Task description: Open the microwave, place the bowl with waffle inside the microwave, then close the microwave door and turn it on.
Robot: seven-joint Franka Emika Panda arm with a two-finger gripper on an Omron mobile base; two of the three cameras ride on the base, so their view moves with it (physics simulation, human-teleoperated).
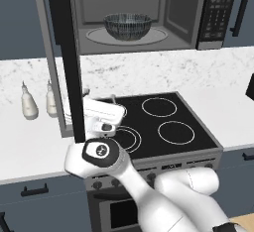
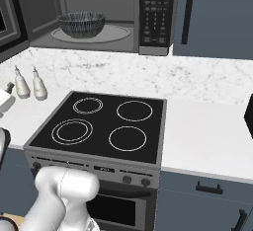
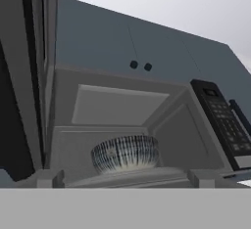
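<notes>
Plainly, the claw is spread, empty; bowl walls hide the waffle.

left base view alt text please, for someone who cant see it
An open microwave above a stove holds a ribbed bowl on its turntable. Its door swings out to the left, with the white arm's open hand low beside it. Two bottles stand on the counter.

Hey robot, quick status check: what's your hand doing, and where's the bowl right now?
End effector open, holding nothing. Bowl on turntable inside microwave. Microwave door swung wide open, edge right beside end effector.
</notes>
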